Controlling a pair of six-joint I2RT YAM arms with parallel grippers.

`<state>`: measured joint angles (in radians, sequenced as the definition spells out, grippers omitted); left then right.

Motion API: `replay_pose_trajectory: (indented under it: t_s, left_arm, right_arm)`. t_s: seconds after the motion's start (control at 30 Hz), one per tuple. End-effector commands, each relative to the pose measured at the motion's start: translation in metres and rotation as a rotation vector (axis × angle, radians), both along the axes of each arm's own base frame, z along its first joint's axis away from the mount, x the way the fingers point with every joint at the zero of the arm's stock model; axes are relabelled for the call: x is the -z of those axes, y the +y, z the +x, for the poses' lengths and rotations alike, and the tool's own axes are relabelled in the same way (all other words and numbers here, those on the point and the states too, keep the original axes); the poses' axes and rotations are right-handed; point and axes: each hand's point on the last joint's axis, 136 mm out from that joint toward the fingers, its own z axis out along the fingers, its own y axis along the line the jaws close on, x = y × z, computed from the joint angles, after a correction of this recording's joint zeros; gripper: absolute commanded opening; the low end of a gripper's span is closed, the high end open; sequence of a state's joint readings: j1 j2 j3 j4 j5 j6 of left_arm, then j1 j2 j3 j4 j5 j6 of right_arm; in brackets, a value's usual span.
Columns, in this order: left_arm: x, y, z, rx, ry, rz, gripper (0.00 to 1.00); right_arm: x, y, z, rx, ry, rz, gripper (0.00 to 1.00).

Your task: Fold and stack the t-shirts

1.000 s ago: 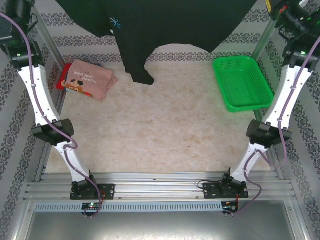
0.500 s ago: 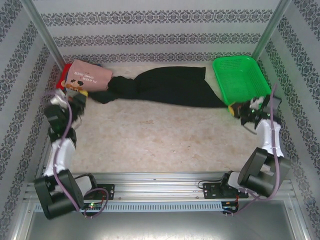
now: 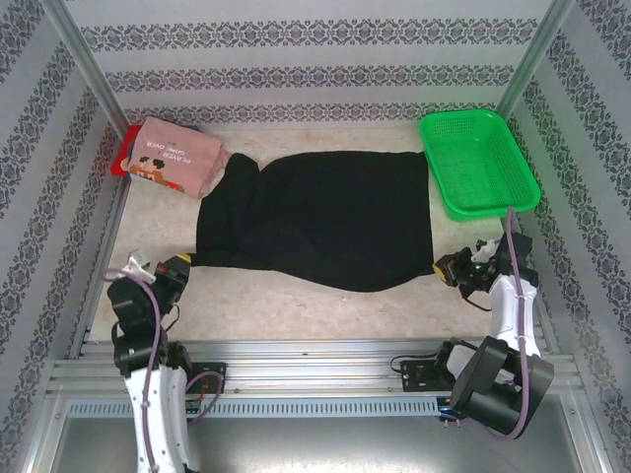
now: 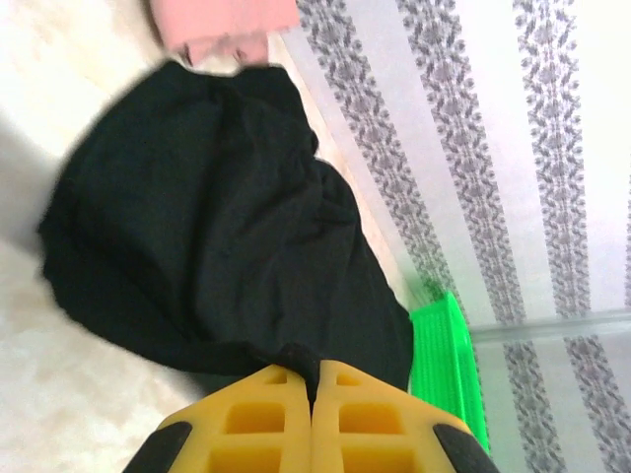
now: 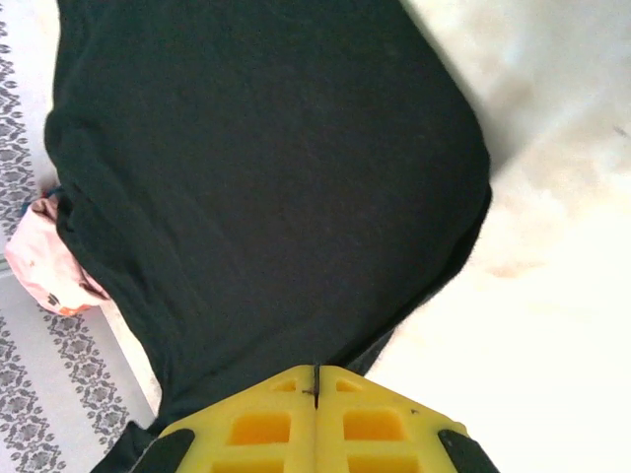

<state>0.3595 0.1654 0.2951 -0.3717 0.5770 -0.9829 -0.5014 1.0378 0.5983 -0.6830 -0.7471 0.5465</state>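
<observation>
Pink t-shirt (image 3: 177, 156) sits folded at the far left on a red t-shirt (image 3: 119, 164). The left gripper (image 3: 187, 263) is clamped on the near left corner of the black t-shirt (image 3: 315, 222), which is spread flat in the middle. The right gripper (image 3: 441, 268) is clamped on its near right corner. At far right the green basket (image 3: 478, 163) shows bare mesh, just beside the black cloth.

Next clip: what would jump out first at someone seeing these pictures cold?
The black t-shirt dominates, spread flat across the middle of the table, with the left gripper and right gripper each shut on a near corner of it. Next come the bright green basket at the far right and the folded pink t-shirt at the far left, lying on a red one.
</observation>
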Motion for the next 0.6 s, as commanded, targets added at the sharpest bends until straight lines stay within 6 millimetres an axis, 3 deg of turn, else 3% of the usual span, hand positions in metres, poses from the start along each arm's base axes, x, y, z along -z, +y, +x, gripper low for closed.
replay_pose_trajectory:
  t_s: [0.0,0.23,0.43,0.57]
  left_arm:
    - [0.075,0.006,-0.030,-0.113,0.318,-0.104,0.00]
    - [0.062,0.013,-0.028,-0.100,0.393,-0.026,0.00]
    - [0.044,0.024,-0.020,-0.130,0.348,0.037,0.00]
    - [0.026,0.024,-0.002,-0.100,0.274,0.047,0.00]
  right_arm:
    - [0.014,0.007,-0.022,0.012,0.105,0.012,0.00]
    - [0.012,0.010,-0.034,0.013,0.171,-0.002,0.00]
    - [0.003,0.007,-0.024,0.035,0.131,-0.005,0.00]
    - [-0.010,0.003,-0.011,0.037,0.084,-0.011,0.00]
